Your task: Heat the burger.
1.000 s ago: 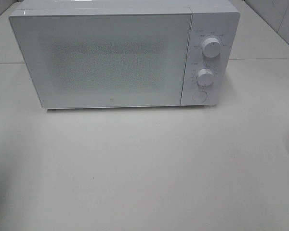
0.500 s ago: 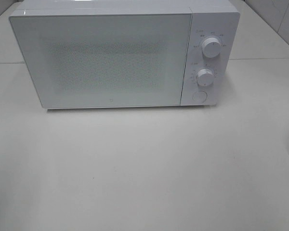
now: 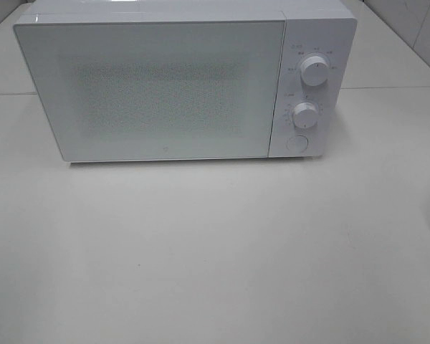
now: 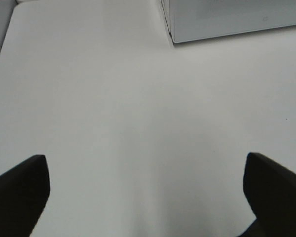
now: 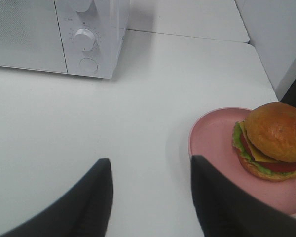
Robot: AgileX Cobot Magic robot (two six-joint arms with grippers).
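The burger [image 5: 270,140], with an orange-brown bun and green and red layers, sits on a round pink plate [image 5: 214,136] on the white table. It shows only in the right wrist view. My right gripper [image 5: 150,165] hovers beside the plate with its dark fingers [image 5: 96,202] apart and nothing between them. The white microwave [image 3: 165,86] stands at the back of the table with its door shut. My left gripper [image 4: 145,163] is wide open over bare table near the microwave's corner [image 4: 227,19]. Neither gripper shows in the exterior high view.
The microwave's panel carries two knobs [image 3: 313,71] [image 3: 305,115] and a round button [image 3: 296,143]. White table [image 3: 215,251] stretches in front of it. A table edge and a wall lie close behind the plate [image 5: 281,64].
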